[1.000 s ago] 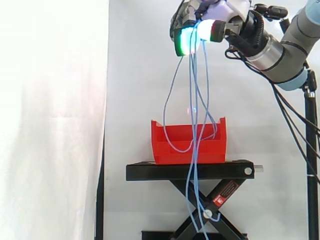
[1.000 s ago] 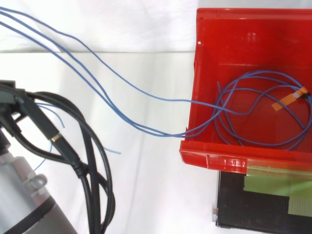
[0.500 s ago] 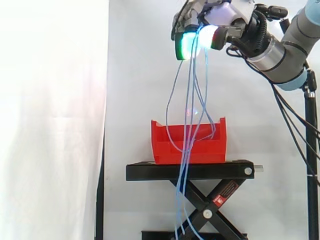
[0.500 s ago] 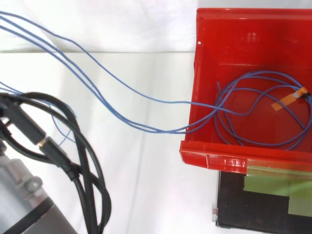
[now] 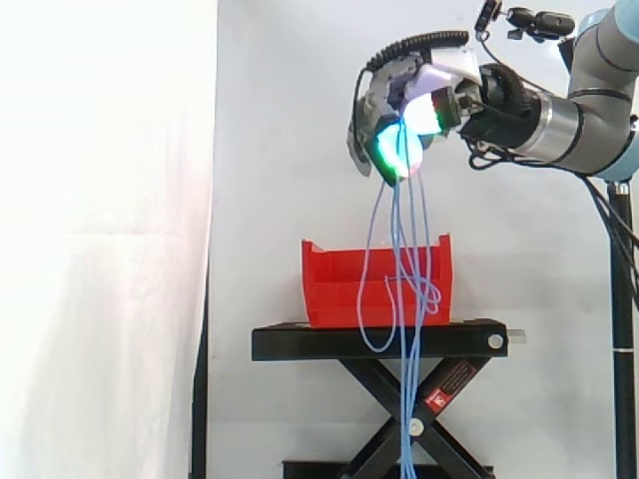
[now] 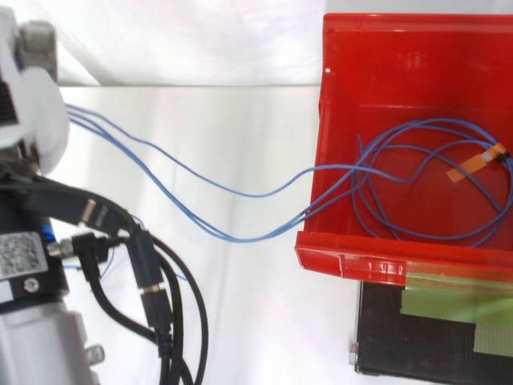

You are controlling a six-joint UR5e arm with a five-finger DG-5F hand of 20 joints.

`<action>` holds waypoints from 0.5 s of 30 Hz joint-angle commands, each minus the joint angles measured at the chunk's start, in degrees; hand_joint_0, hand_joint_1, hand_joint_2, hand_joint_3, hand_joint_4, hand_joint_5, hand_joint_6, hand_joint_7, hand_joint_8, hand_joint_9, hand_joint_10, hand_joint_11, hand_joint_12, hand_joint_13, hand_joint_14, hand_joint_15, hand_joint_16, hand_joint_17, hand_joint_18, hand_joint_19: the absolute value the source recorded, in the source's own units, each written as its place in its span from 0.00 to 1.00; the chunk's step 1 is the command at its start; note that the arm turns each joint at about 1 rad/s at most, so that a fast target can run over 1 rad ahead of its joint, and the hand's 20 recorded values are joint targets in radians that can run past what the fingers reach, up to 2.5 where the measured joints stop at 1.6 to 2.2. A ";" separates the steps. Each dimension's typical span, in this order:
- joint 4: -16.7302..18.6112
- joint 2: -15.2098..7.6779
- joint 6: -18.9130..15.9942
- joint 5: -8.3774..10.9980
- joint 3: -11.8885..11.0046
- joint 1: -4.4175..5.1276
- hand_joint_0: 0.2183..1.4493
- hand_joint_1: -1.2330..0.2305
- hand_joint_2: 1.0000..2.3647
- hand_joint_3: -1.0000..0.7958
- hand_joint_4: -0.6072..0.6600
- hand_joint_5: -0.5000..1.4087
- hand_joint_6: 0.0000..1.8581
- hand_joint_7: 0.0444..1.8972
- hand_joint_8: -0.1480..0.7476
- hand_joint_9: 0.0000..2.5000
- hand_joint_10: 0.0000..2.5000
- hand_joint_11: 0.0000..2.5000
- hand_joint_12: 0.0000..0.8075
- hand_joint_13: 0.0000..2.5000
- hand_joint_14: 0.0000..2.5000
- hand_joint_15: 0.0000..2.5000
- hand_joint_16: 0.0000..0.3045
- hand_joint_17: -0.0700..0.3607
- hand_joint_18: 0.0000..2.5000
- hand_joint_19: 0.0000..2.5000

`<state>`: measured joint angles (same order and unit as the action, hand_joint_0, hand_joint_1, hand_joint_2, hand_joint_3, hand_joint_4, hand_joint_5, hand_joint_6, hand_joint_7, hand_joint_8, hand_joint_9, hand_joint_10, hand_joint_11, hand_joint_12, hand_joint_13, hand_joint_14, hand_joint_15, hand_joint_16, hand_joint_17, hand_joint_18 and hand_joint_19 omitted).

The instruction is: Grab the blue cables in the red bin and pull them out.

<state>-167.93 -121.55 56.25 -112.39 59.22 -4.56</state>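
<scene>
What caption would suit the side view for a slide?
The hand grips blue cables hanging past the red bin on a black stand.

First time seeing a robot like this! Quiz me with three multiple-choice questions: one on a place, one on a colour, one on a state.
1. The red bin stands on: A the floor; B a black stand; C a wooden shelf.
2. The tape strip on the cables is: A orange; B green; C black.
3. The hand is: A open and empty; B shut, fingers pinching the cables; C pressing the bin's rim.
Answers: B, it rests on the stand's top; A, the top view shows it orange; B, cables hang from its fingers.
</scene>
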 commanded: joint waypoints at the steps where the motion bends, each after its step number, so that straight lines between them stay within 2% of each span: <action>1: -6.79 0.00 -8.31 2.70 -0.07 0.43 0.48 0.33 0.00 0.00 0.59 0.67 0.35 0.35 0.52 0.29 0.22 0.61 0.43 0.35 0.95 0.38 0.13 0.38 0.32 0.47; 5: -8.11 0.00 -14.11 4.46 0.01 0.87 0.47 0.34 0.00 0.00 0.60 0.66 0.35 0.36 0.52 0.29 0.22 0.60 0.44 0.35 0.95 0.38 0.14 0.38 0.32 0.47; 15: -8.29 0.00 -14.90 4.46 0.01 0.96 0.44 0.38 0.00 0.00 0.60 0.66 0.30 0.37 0.53 0.29 0.19 0.62 0.45 0.35 0.95 0.38 0.14 0.39 0.31 0.46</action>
<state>-176.12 -121.55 41.50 -107.95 59.22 -3.63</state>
